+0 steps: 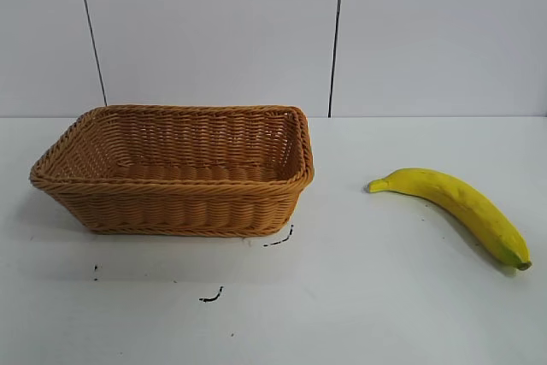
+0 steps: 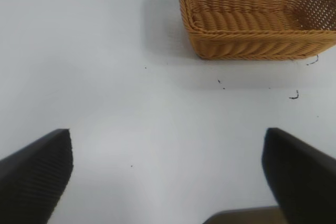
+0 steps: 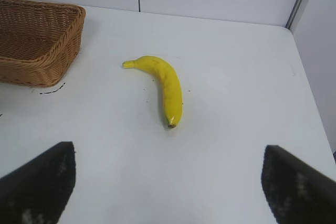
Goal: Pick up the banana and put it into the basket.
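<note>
1. The table (image 1: 410, 297) carries everything. My right pincer (image 3: 168, 182) hangs above it, tilted down and forward, with bare white surface under and between my fingers.
2. The basket (image 3: 37, 51) sits ahead of that pincer and off to its inner side, well apart from the banana. It looks empty, so nothing of the task is done yet. That is where I must carry the fruit afterwards.
3. My left pincer (image 2: 168, 177) also hangs over bare table with its jaws spread and nothing in them, and the basket lies ahead of it. I judge this arm should stay put, since the banana is on the other side.
4. My right pincer is released, jaws spread wide, nothing between them. That is ample room for the grab.
5. The banana (image 3: 164, 87) lies flat ahead of my right pincer, roughly on its centre line, with the stem end farther from me and the other end nearer. It is near but untouched.
6. The step in hand is the reach. I should go forward and down, aim at the thick middle of the curve, and turn the wrist so my fingers (image 3: 37, 187) cross its length.
7. Its skin looks smooth and perhaps slippery, though I cannot be sure, so I would clench gently.
</note>
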You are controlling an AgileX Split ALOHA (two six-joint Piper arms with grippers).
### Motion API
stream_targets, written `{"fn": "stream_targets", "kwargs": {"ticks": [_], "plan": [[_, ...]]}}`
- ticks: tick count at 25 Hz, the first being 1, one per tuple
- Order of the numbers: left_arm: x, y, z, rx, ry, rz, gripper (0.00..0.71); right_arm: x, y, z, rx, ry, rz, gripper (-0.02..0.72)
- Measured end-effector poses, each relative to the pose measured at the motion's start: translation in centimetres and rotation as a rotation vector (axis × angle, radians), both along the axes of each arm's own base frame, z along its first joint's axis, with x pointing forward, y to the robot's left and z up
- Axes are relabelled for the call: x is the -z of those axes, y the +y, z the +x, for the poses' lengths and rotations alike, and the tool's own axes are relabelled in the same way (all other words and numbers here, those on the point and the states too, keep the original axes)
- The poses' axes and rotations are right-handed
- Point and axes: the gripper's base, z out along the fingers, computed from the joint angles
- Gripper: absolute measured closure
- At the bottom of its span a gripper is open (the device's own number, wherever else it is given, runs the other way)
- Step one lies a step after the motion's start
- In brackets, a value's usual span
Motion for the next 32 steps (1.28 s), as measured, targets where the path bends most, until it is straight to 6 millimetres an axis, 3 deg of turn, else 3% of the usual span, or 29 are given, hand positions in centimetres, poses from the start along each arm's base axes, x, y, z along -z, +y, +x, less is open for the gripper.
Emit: {"fn": "stream_targets", "kwargs": {"ticks": [11,16,20,25,32], "plan": [[0.0,0.0,0.0,0.000,0.000,0.000,0.015,-0.3,-0.1,0.0,0.009,-0.017,-0.011,0.014],[0.0,0.0,0.0,0.000,0.000,0.000,0.015,-2.8,-0.2,2.0,0.023,0.057,0.002,0.014],[0.0,0.0,0.0,0.000,0.000,0.000,0.015,-5.4,-0.3,5.8,0.025,0.172,0.008,0.014],[0.0,0.0,0.0,0.000,0.000,0.000,0.015,-7.6,-0.4,12.3,0.020,0.329,0.011,0.014],[0.0,0.0,0.0,0.000,0.000,0.000,0.015,-6.5,-0.5,21.8,-0.031,0.613,-0.040,0.014]]}}
